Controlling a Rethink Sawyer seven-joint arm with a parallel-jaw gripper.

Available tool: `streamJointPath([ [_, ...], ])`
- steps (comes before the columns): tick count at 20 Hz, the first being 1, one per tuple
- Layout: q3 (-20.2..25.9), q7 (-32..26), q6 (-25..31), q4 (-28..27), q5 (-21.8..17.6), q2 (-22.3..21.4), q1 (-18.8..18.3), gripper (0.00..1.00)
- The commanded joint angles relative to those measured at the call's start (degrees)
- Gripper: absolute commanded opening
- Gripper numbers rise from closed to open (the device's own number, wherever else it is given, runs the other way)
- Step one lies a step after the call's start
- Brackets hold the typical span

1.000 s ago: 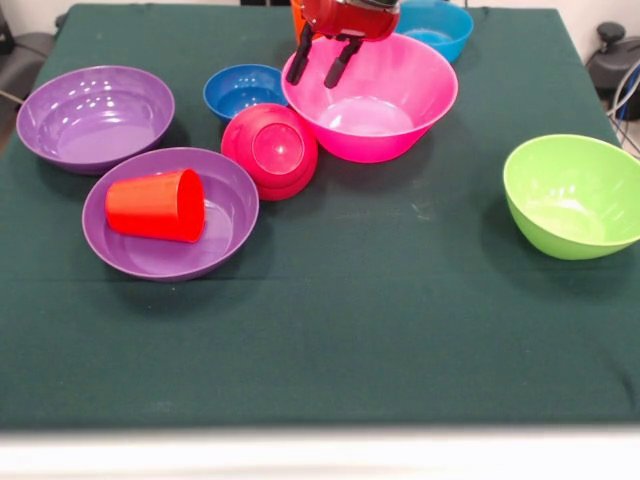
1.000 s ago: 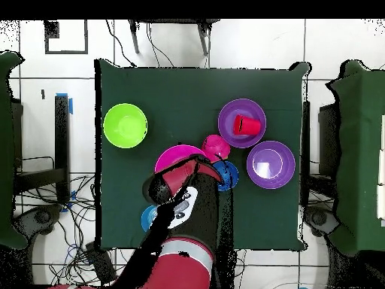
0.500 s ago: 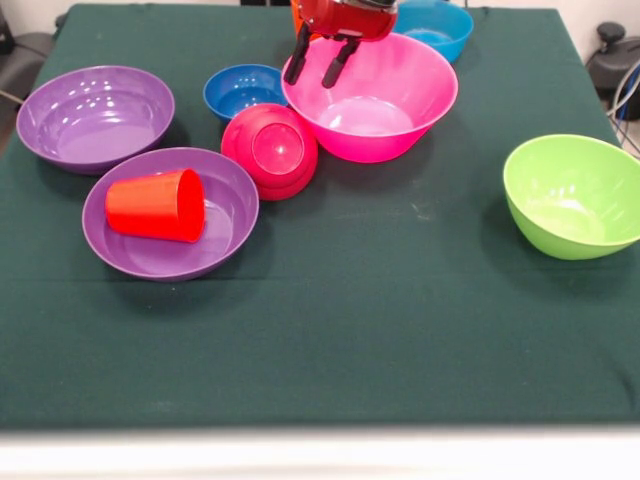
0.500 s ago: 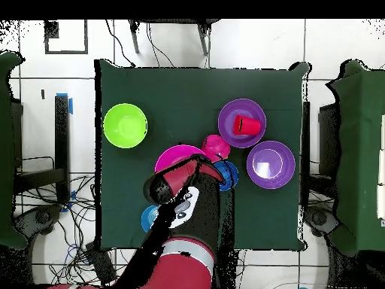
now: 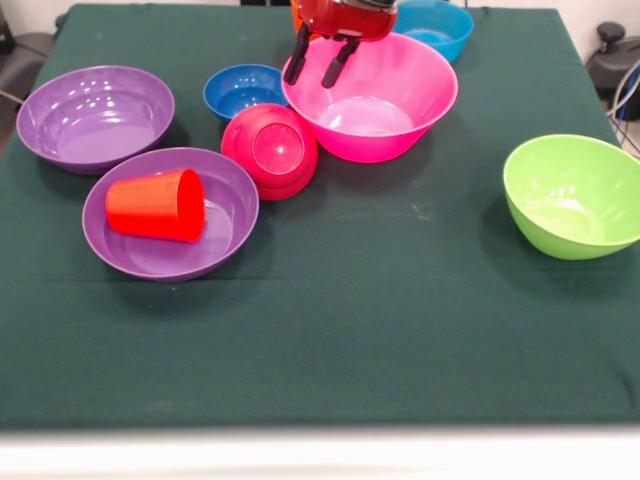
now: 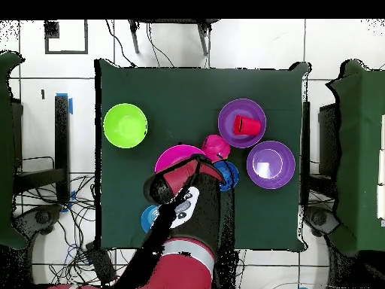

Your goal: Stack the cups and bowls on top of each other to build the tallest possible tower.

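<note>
- Green cloth covers the table [image 5: 400,330], and the cups and bowls lie scattered on it; no tower stands.
- The gripper [image 5: 316,62] hangs over the far-left rim of the big pink bowl [image 5: 390,110], its two black fingers [image 5: 298,58] apart and holding nothing.
- The pink bowl sits upright and empty; in the overhead view [image 6: 171,159] the arm [image 6: 184,218] covers part of it.
- A small crimson bowl [image 5: 270,150] lies tipped on its side, its base facing the camera, touching the pink bowl and just beside the nearer purple bowl [image 5: 225,225].
- A red cup [image 5: 157,205] lies on its side inside that purple bowl, mouth pointing to the picture's right.
- The second purple bowl [image 5: 95,115] stands upright and empty, behind and to the left of the first.
- A small dark blue bowl [image 5: 243,90] stands between the farther purple bowl and the pink one.
- A light blue bowl [image 5: 440,25] sits at the far edge, behind the pink bowl.
- The lime green bowl [image 5: 572,195] stands alone, well apart, at the picture's right.
- An orange object [image 5: 296,15] peeks out behind the gripper; too little shows to name it.
</note>
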Motion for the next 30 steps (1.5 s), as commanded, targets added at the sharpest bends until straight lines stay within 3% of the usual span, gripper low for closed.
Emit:
streamJointPath([
  [1,5.99,2.03,-1.96,-1.97,-1.19,1.51,-1.31,1.00],
  [19,7.18,1.66,-1.73,-1.24,-0.58,1.02,-2.24,1.00],
  [24,17.37,-2.45,0.46,3.65,3.96,-1.17,-9.84,1.00],
  [30,26.83,-1.85,0.54,7.87,8.18,-1.13,-17.36,1.00],
])
